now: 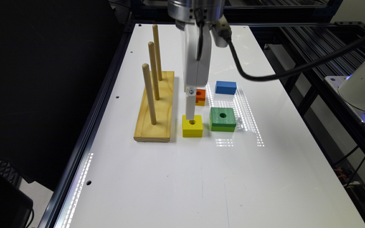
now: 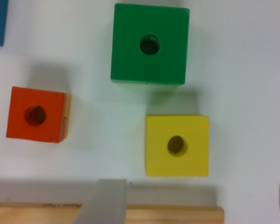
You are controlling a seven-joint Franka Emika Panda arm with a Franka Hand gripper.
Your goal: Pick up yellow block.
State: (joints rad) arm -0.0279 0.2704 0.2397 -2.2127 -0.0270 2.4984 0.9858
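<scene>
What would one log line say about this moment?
gripper: open, above yellow block | block: on table, ungrasped | neighbours: green block, orange-topped block

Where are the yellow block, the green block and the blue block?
yellow block (image 2: 177,145), wrist view, top face by its hole.
green block (image 1: 223,116), exterior view, top face.
blue block (image 1: 226,87), exterior view, top face.

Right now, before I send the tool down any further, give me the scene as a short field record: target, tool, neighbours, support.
target: yellow block, flat on the white table, hole up
tool: tool above the yellow block; two fingers wide apart, nothing between them
nearest neighbour: green block, apart from the target
other blocks: orange-topped block, blue block
fixture: wooden peg stand with three upright pegs, beside the target
grasp: not yet made
</scene>
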